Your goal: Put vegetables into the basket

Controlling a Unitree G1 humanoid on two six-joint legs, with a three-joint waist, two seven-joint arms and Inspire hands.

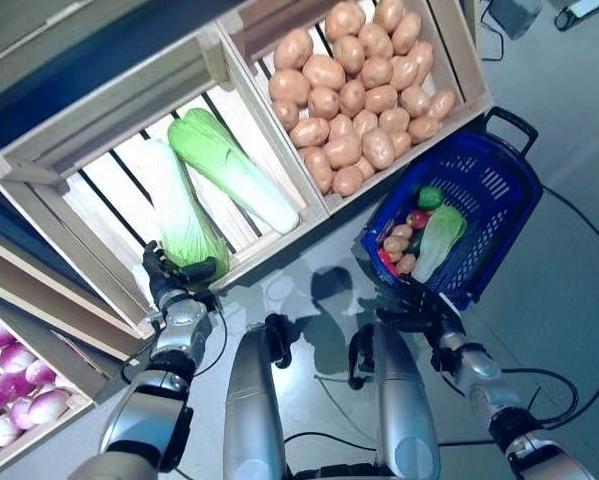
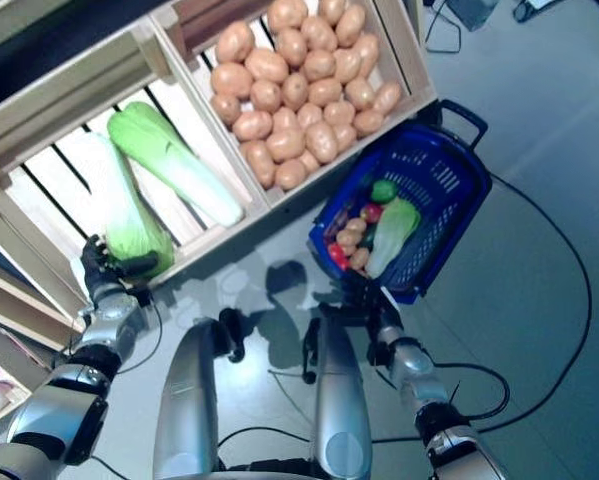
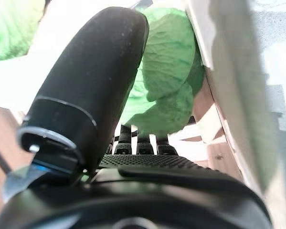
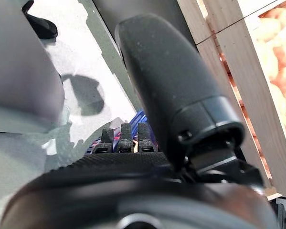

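Left wrist view: robot hand [image 3: 147, 157] nears cabbage [image 3: 166, 71].

No legible text or labels.

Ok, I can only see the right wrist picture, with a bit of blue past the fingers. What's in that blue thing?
Observer: The blue plastic basket holds a pale green cabbage and small red, green and tan vegetables.
Operator: Where's the other robot hand?
Observer: The left robot hand is at the front edge of the wooden slatted crate, by a long green-and-white cabbage.
Operator: Is it holding it?
Observer: No, its fingers look straight, just short of the leaves.
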